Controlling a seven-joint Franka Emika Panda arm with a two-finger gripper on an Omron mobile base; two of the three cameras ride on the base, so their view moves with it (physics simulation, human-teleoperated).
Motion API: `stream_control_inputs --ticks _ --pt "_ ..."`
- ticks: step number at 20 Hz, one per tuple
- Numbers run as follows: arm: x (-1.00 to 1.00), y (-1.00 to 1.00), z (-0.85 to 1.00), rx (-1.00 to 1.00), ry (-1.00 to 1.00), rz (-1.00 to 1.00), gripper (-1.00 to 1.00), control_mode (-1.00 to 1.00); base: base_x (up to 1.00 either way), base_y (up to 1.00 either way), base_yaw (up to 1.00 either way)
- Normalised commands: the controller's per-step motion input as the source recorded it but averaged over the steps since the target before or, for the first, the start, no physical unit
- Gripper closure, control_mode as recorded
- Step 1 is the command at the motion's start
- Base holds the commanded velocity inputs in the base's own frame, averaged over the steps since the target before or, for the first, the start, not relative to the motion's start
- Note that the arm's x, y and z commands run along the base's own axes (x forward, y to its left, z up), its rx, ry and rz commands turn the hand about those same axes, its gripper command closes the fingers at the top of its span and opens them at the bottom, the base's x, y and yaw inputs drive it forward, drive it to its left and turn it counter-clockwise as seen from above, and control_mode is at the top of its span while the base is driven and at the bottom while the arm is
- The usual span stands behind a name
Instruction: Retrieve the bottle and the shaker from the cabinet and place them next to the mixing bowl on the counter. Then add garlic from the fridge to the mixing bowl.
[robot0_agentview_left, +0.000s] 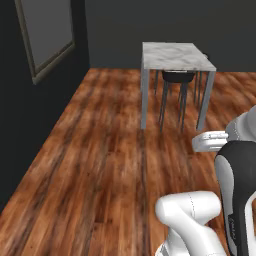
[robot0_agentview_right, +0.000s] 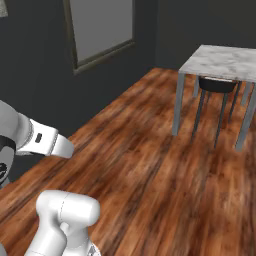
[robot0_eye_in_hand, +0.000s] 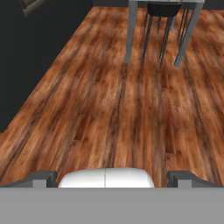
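The bottle, the shaker, the cabinet, the mixing bowl, the counter, the garlic and the fridge are all out of view. My gripper (robot0_eye_in_hand: 111, 178) hangs over bare wooden floor and looks along it. Its two dark fingertips (robot0_eye_in_hand: 43, 178) stand far apart, open, with nothing between them. In the base views my white arm (robot0_agentview_left: 210, 141) folds close above the base, and its forearm (robot0_agentview_right: 47, 140) points out over the floor.
A marble-topped table (robot0_agentview_left: 177, 55) (robot0_agentview_right: 222, 62) on grey legs stands ahead, with a dark stool (robot0_agentview_left: 177, 77) (robot0_agentview_right: 217, 85) tucked under it. A framed panel (robot0_agentview_left: 47, 30) (robot0_agentview_right: 100, 27) hangs on the dark left wall. Brown plank floor (robot0_eye_in_hand: 109, 100) stretches between me and the table.
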Motion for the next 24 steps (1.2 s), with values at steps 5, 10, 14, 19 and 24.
stream_control_inputs --ticks 5,10,14,19,24 --pt "0.0 0.0 0.0 0.0 0.0 0.0 -1.0 1.0 0.59 -0.11 0.88" --pt "0.0 0.0 0.0 0.0 0.0 0.0 -1.0 1.0 0.58 -0.12 0.88" --pt "0.0 0.0 0.0 0.0 0.0 0.0 -1.0 1.0 0.19 -0.02 0.97" --pt "0.0 0.0 0.0 0.0 0.0 0.0 -1.0 1.0 0.03 0.0 1.0" --pt "0.0 0.0 0.0 0.0 0.0 0.0 -1.0 1.0 0.0 0.0 1.0"
